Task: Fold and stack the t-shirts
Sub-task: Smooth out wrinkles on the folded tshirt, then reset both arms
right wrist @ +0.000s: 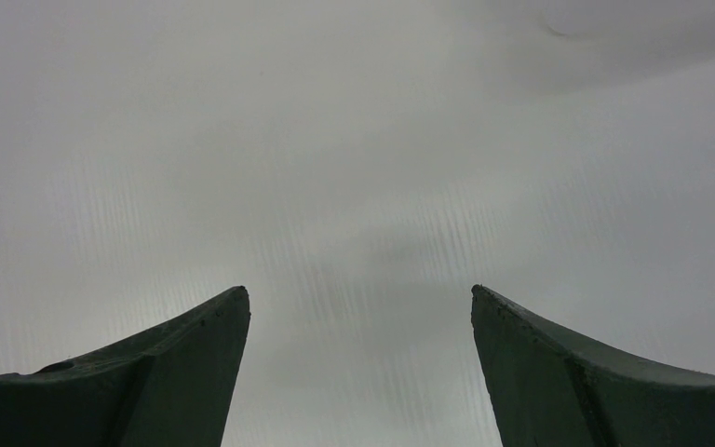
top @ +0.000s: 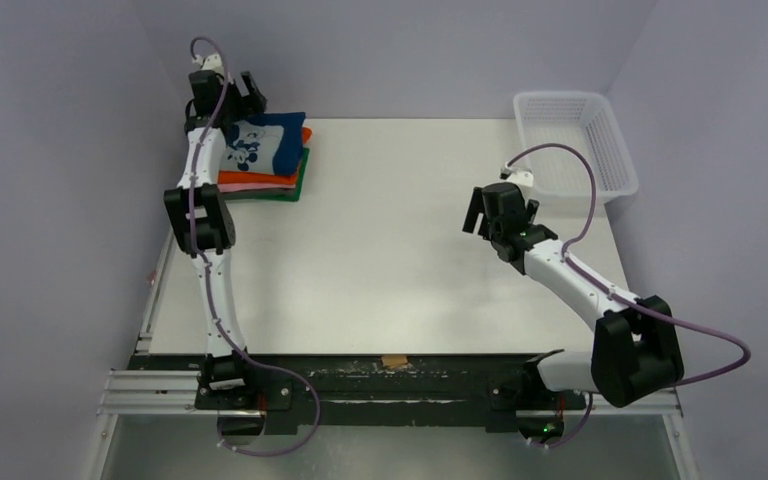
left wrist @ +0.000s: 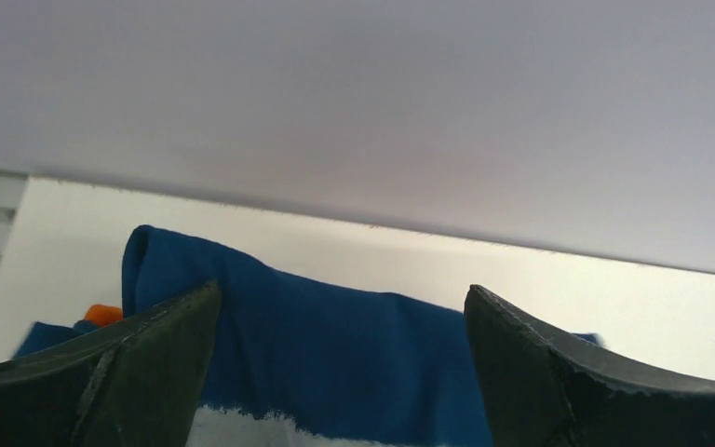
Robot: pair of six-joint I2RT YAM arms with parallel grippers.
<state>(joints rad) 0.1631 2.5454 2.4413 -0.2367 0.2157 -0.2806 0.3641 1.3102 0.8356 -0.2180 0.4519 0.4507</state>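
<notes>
The left pincer (left wrist: 343, 296) stands open, the navy t-shirt (left wrist: 335, 358) just beneath its tips. The right pincer (right wrist: 360, 291) is open over the surface (right wrist: 363, 168).

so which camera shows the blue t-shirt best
The top external view: most of the folded blue t-shirt shows there, white print up, topping the stack. The left wrist view catches only a strip of it between the open left fingers. The right wrist view shows none of it.
</notes>
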